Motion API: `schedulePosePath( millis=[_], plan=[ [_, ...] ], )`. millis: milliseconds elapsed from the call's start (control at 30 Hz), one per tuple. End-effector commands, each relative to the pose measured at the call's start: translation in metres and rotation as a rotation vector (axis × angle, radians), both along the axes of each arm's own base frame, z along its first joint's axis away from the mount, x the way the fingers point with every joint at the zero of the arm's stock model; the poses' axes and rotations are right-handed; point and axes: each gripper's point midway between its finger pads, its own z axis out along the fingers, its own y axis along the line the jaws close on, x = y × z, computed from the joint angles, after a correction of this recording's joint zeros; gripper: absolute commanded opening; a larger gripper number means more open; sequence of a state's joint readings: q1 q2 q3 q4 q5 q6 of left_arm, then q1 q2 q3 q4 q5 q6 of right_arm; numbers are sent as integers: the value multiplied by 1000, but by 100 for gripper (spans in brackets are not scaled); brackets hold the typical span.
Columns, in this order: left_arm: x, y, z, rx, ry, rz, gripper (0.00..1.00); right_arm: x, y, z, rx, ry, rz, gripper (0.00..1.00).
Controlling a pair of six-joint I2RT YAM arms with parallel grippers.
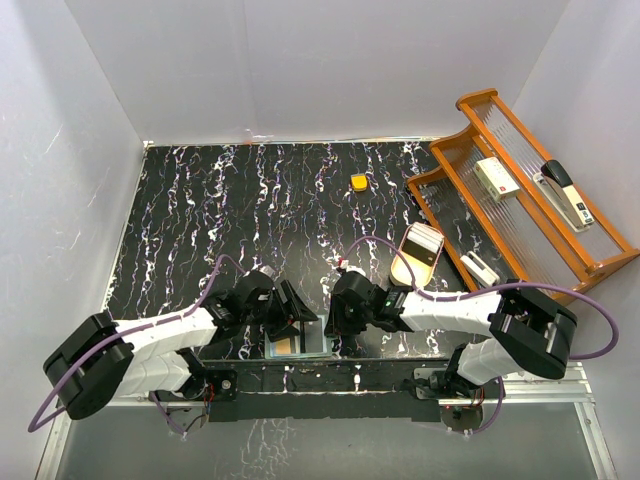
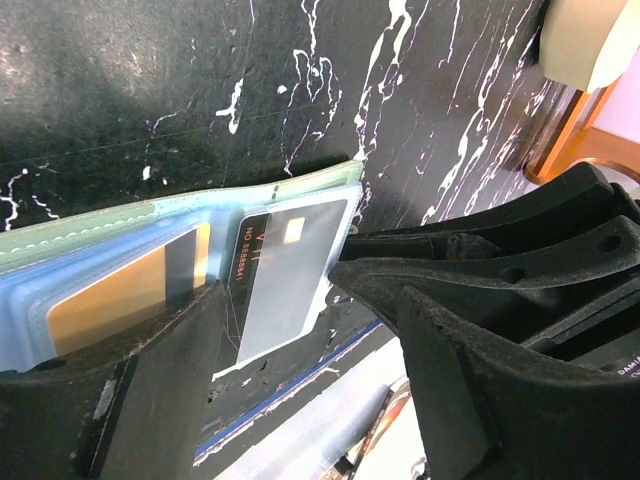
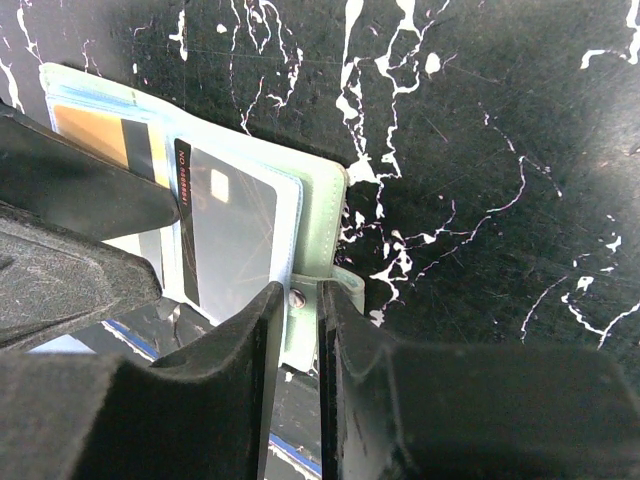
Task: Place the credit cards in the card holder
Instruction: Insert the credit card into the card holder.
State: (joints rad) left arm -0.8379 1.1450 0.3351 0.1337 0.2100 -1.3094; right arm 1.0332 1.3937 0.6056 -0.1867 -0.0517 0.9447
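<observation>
The card holder (image 1: 297, 344) lies open at the table's near edge, between both grippers. Its sage-green cover (image 2: 120, 225) shows pale blue pockets. A yellow-tan credit card (image 2: 110, 300) with a dark stripe sits in one pocket. A grey and dark credit card (image 2: 285, 270) sticks partly out of the neighbouring pocket. My left gripper (image 2: 280, 300) is open, its fingers standing wide on either side of the grey card's lower end. My right gripper (image 3: 300, 300) is shut on the card holder's snap tab (image 3: 300, 320), next to the grey card (image 3: 235, 230).
A small orange block (image 1: 358, 182) lies at the back of the black marbled table. A tan oval dish (image 1: 415, 255) holds something pale, right of centre. A wooden rack (image 1: 530, 190) with a stapler fills the right side. The metal front rail (image 1: 330, 385) runs just beside the card holder.
</observation>
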Motion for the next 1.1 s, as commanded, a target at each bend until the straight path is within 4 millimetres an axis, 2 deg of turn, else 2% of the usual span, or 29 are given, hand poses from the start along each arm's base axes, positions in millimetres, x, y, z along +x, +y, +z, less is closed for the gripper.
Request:
schedulePosePath(
  millis=[0, 367, 500, 667, 867, 1067],
  plan=[
    [-1, -2, -1, 8, 6, -9, 69, -2, -2, -4, 1, -13, 5, 18],
    [7, -17, 18, -63, -27, -6, 69, 0, -2, -6, 1, -18, 3, 18],
    [8, -16, 18, -40, -39, -16, 69, 4, -7, -2, -25, -42, -9, 18],
    [11, -2, 19, 51, -75, -18, 71, 8, -10, 9, -35, -66, -24, 22],
    [21, 21, 30, 193, -107, -17, 73, 13, -2, 34, 8, -86, -34, 26],
    [26, 40, 34, 184, -79, 7, 72, 17, 13, 53, 46, -93, -23, 26]
  ],
)
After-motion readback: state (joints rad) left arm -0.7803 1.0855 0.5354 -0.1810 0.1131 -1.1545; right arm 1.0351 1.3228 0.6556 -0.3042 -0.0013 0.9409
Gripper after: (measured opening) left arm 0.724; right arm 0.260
